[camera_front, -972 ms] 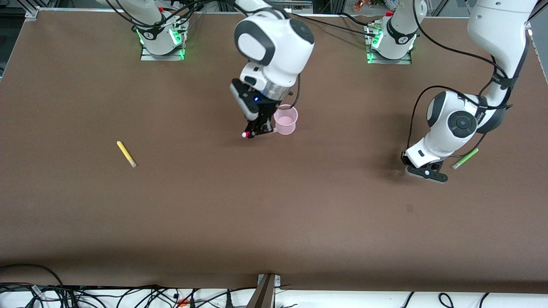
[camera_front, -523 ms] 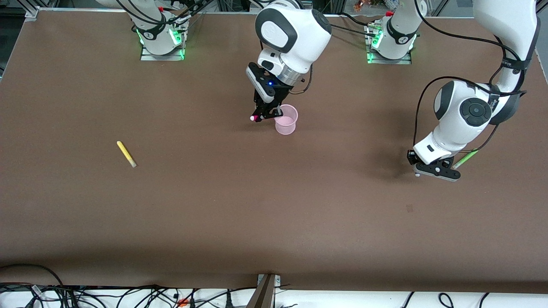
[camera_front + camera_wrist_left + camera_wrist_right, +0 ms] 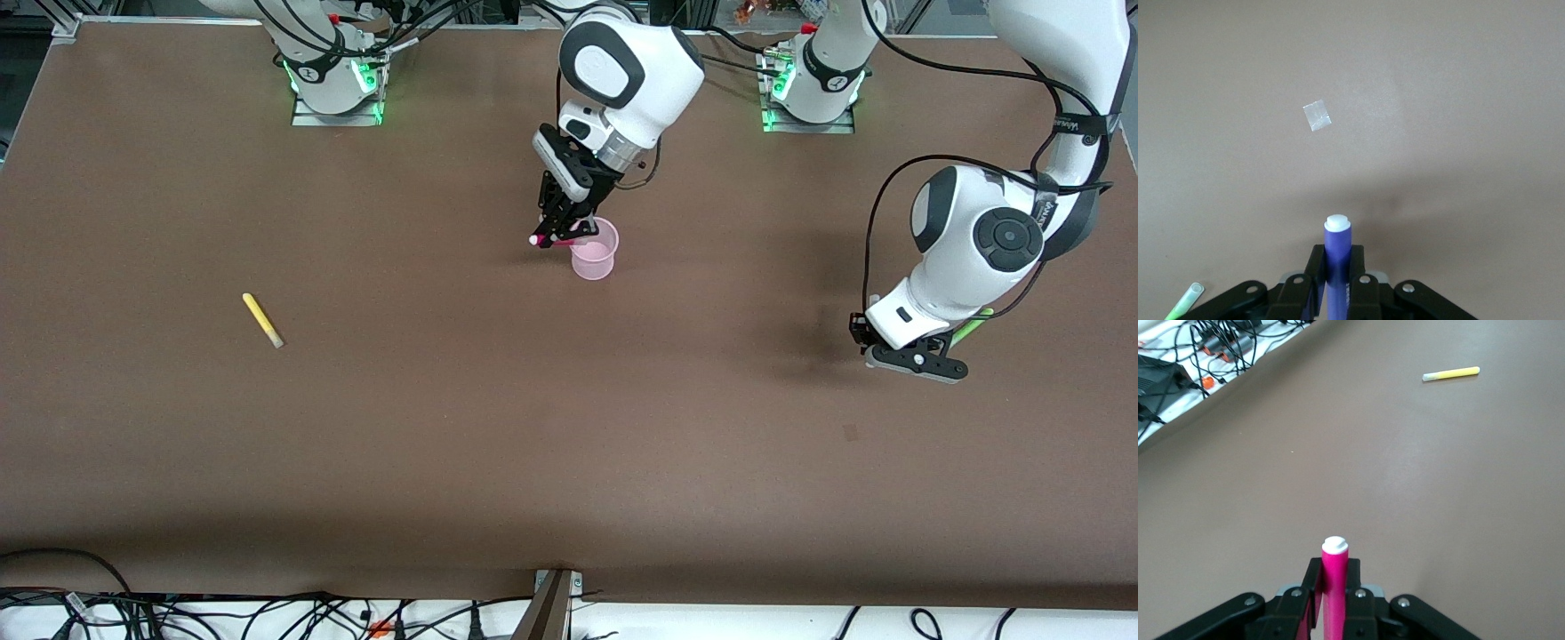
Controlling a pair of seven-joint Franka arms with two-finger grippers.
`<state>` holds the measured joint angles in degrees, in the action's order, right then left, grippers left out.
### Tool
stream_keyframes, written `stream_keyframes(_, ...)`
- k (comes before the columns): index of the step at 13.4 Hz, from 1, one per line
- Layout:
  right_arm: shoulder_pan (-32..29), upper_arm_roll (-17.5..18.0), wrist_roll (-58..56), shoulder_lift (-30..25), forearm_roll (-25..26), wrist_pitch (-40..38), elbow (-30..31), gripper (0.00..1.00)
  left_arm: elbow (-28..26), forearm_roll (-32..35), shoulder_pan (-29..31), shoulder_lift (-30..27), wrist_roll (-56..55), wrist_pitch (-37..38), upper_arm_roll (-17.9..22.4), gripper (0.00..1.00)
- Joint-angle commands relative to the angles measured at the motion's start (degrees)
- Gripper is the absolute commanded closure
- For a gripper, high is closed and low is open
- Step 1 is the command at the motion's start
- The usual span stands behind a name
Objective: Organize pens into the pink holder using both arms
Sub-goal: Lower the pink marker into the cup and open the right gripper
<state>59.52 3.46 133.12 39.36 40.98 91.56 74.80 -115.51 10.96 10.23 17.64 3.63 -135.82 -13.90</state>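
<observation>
right claw (image 3: 558,236) clamping pink pen (image 3: 1334,587) over holder (image 3: 594,250) rim, needing tilt and drop; left claw (image 3: 916,360) gripping purple pen (image 3: 1337,263), waiting.

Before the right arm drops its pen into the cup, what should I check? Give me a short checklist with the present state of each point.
1. Right hand shut on the magenta pen: ok.
2. Pen tip over the cup's opening: cannot tell; the hand sits at the rim of the pink cup.
3. Cup upright on the table: ok.
4. Left hand shut on the purple pen, well apart from the cup: ok.
5. Yellow pen and green pen lying on the table, not yet collected: not ok.
</observation>
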Motion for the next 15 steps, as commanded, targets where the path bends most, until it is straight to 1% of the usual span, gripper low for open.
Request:
stream_keyframes(1,3.93,-2.31,2.75,1.86,2.35,-1.65,-1.94,1.0,0.72,-1.21,0.05,-0.07,1.29,1.26,-0.25,1.0)
stream_keyframes(3,5.34,-3.36,3.02,3.0,2.7,-1.91,-1.94,1.0,0.72,-1.21,0.05,-0.07,1.29,1.26,-0.25,1.0)
stream_keyframes(5,5.96,-3.98,5.91,4.76,4.1,-1.48,-2.11,1.0,0.72,-1.21,-0.03,-0.07,1.29,1.26,-0.25,1.0)
stream_keyframes(10,6.49,-3.89,6.45,5.29,4.37,-1.12,-3.08,1.0,0.72,-1.21,-0.03,0.11,1.29,1.26,-0.25,1.0)
stream_keyframes(11,6.49,-3.89,6.36,5.29,4.37,-1.12,-3.17,0.96,0.72,-1.21,-0.03,0.11,1.29,1.26,-0.25,1.0)
stream_keyframes(12,6.49,-3.89,6.1,5.29,4.37,-1.04,-3.17,0.8,0.72,-1.21,-0.03,0.11,1.29,1.26,-0.17,1.0)
stream_keyframes(13,6.49,-3.89,5.66,5.2,4.37,-1.04,-3.25,0.63,0.72,-1.21,-0.03,0.11,1.29,1.26,-0.25,1.0)
stream_keyframes(14,6.49,-3.89,5.4,5.12,4.29,-1.12,-3.78,0.59,0.72,-1.21,-0.03,0.11,1.29,1.26,-0.25,1.0)
stream_keyframes(15,6.4,-3.89,4.52,4.94,3.94,-1.65,-4.91,0.5,0.72,-1.21,-0.03,0.11,1.29,1.26,-0.25,1.0)
